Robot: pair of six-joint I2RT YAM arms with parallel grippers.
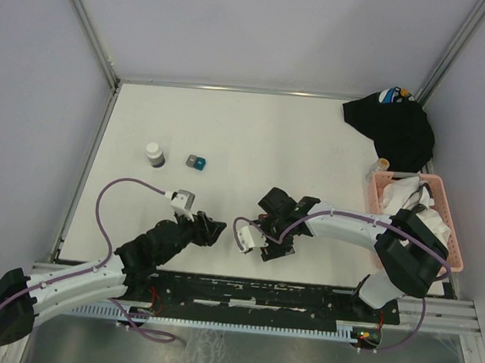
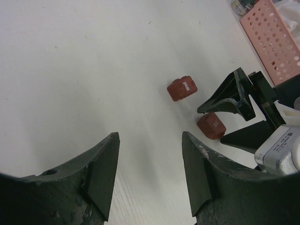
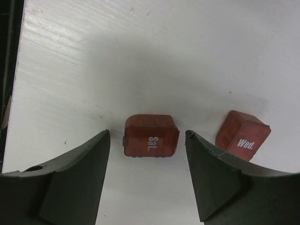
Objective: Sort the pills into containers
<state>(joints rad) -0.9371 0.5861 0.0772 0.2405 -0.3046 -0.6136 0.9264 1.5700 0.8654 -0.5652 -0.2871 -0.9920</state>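
Note:
Two dark-red square containers lie closed on the white table. The one marked "Sat." (image 3: pixel 151 140) sits just ahead of my right gripper (image 3: pixel 147 132), in line with the gap between its open fingers and touching neither. The one marked "Wed." (image 3: pixel 242 136) lies tilted to its right. In the left wrist view the "Wed." container (image 2: pixel 182 88) and the "Sat." container (image 2: pixel 211 125) lie beyond my left gripper (image 2: pixel 150 136), which is open and holds nothing. From above, my right gripper (image 1: pixel 273 242) hides both boxes; my left gripper (image 1: pixel 214 230) faces it. No pills show.
A white-capped bottle (image 1: pixel 155 154) and two small boxes, one grey and one teal-blue, stand at the far left. A pink slatted basket (image 1: pixel 443 218) with white packets sits at the right, a small yellowish-topped vial (image 1: pixel 382 165) at its far corner, dark cloth (image 1: pixel 392 127) behind.

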